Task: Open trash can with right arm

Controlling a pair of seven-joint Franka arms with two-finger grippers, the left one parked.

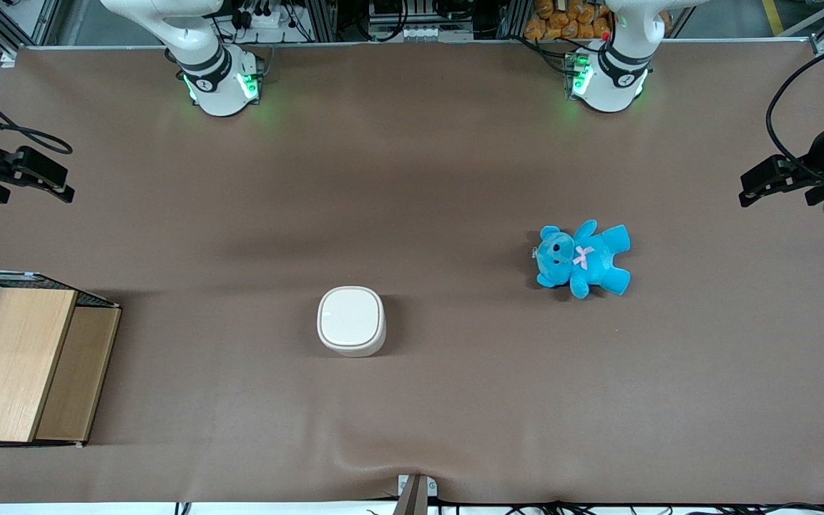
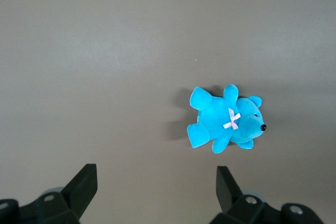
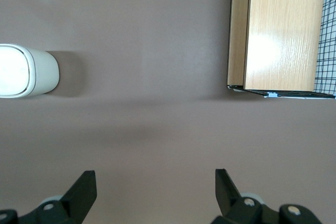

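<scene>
The brown table (image 1: 412,179) carries a wooden box (image 1: 22,365) with wire mesh at the working arm's end, nearer the front camera than the right arm's gripper (image 3: 155,195), which hangs high with its fingers spread wide, holding nothing. The trash can (image 1: 351,320), lid shut, sits mid-table, well apart from the gripper and toward the parked arm from it; bare cloth lies between. A blue teddy (image 1: 584,259) lies farther along, clear of the path

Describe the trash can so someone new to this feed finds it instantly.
On the brown table, look near the middle, nearer the front camera than the blue plush teddy bear. The trash can is a small cream-white plastic bin, rounded-square, lid closed. The black two-finger gripper, open, hangs at the working arm's end to one side of the wooden box with wire mesh.
</scene>
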